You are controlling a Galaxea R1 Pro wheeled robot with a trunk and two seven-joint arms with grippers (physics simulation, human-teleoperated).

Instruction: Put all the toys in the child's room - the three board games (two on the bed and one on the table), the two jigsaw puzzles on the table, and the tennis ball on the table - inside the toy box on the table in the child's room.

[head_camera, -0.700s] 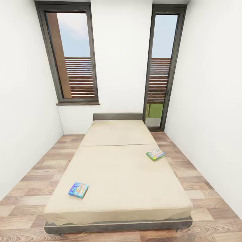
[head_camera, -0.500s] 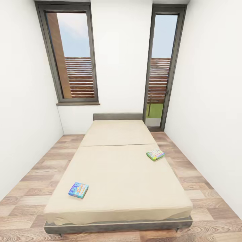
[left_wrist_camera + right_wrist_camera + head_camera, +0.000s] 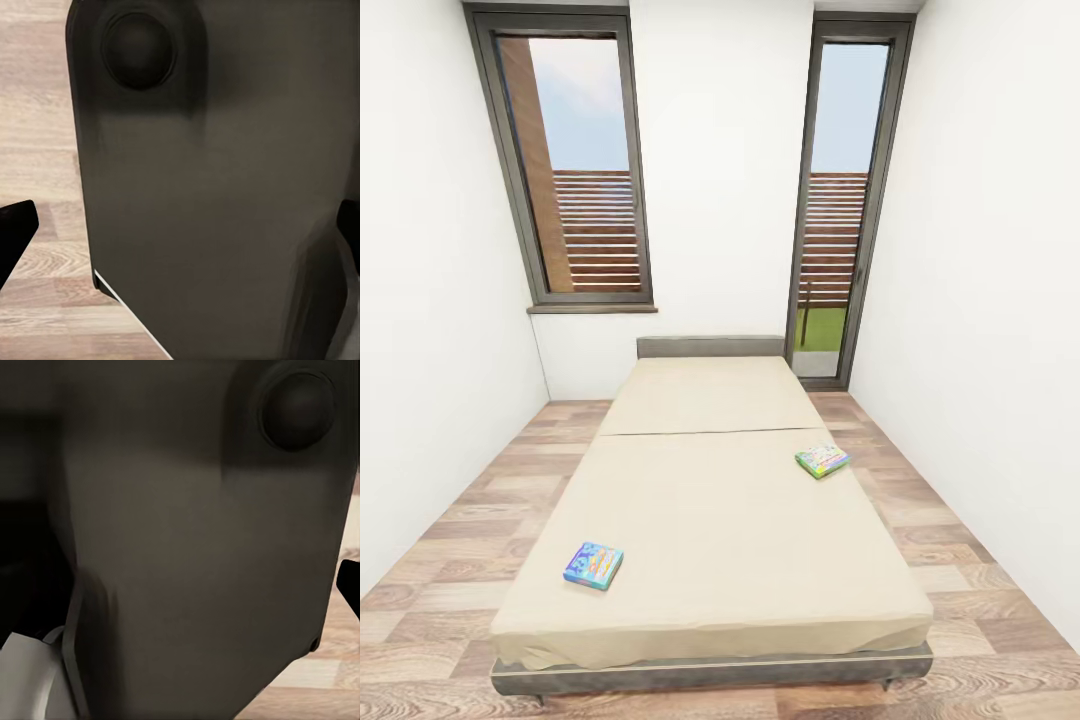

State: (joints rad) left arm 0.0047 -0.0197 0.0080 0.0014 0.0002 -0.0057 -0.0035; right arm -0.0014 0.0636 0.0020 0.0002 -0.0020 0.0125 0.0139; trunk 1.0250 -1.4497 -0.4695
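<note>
Two board games lie flat on the bed [image 3: 710, 500]: the blue one [image 3: 593, 565] near its front left corner, the green-edged one [image 3: 822, 460] at its right edge, both awaiting pickup. We cannot tell whether our fingers are released or clenched, tucked against a dark panel.

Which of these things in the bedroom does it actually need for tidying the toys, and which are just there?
Needed: blue board game; green-edged board game; both lie on the bed.

Just there: two windows, wooden floor, white walls.

A matt beige cloth mattress covers the bed [image 3: 710, 520], set on a wood-grain plank floor [image 3: 450, 590].
</note>
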